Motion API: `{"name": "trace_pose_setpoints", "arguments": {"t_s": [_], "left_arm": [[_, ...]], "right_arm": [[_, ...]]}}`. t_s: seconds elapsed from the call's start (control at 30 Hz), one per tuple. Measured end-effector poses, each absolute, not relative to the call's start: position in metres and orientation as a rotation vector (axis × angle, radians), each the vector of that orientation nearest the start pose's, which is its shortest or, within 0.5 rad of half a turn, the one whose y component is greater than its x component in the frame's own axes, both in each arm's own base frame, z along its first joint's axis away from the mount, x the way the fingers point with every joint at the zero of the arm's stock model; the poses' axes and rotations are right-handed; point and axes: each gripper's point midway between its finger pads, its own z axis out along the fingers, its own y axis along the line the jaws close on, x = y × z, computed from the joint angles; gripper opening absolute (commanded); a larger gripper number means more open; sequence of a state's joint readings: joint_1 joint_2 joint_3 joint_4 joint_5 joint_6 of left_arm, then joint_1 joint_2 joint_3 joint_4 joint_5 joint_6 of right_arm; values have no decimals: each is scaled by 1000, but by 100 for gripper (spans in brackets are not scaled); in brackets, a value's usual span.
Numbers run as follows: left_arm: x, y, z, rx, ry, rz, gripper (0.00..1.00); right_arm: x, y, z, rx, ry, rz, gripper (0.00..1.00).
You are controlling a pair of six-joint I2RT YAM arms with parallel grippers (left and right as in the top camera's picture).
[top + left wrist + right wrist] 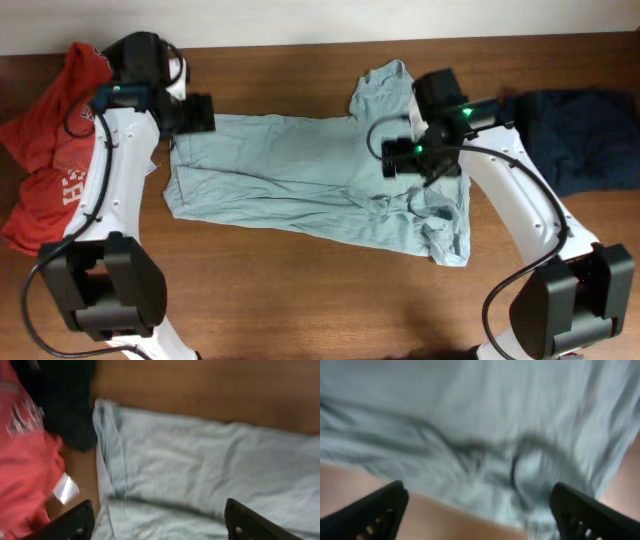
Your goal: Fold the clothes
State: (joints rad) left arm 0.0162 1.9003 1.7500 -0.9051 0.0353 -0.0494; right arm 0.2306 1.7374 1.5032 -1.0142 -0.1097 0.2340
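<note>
The pale grey-blue T-shirt [300, 175] lies flat across the middle of the table, lengthwise left to right, with a sleeve [380, 85] sticking out toward the back and bunched cloth at its right end [445, 225]. My left gripper [197, 113] hovers at the shirt's back left corner. In the left wrist view the left gripper [160, 525] is open wide over the shirt [200, 470], holding nothing. My right gripper [400, 158] hangs over the shirt's right part. In the blurred right wrist view the right gripper [480, 515] is open above the wrinkled shirt [470, 420], which it does not grip.
A heap of red tees with white lettering [50, 150] lies at the table's left end, seen close in the left wrist view as red cloth [25, 465] beside a black garment [65, 405]. A navy garment [580, 130] lies at the back right. Bare wood [330, 300] runs along the front.
</note>
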Motion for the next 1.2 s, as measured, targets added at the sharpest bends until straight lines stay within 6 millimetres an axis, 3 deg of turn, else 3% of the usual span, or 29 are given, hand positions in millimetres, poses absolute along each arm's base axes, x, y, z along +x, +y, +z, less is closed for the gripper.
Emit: {"name": "trace_pose_setpoints", "arguments": {"t_s": [0.13,0.27,0.4,0.53,0.63,0.93,1.2], "left_arm": [[497,0,203,-63,2520,-70,86],[515,0,208,-58,2476,-75,86],[535,1,172,-59,2510,-64,84],[556,10,114,-79,2558,8,84],[563,17,93,-95,2566,92,82],[570,26,89,-154,2524,274,60],[565,42,45,-315,2566,364,59]], "right_arm": [[415,112,162,-29,2681,265,97],[427,108,168,-19,2628,261,97],[430,101,169,-15,2621,244,97],[431,99,166,-21,2627,233,97],[430,99,163,-22,2636,231,97],[426,98,159,-24,2663,224,96],[418,96,155,-45,2697,208,96]]}}
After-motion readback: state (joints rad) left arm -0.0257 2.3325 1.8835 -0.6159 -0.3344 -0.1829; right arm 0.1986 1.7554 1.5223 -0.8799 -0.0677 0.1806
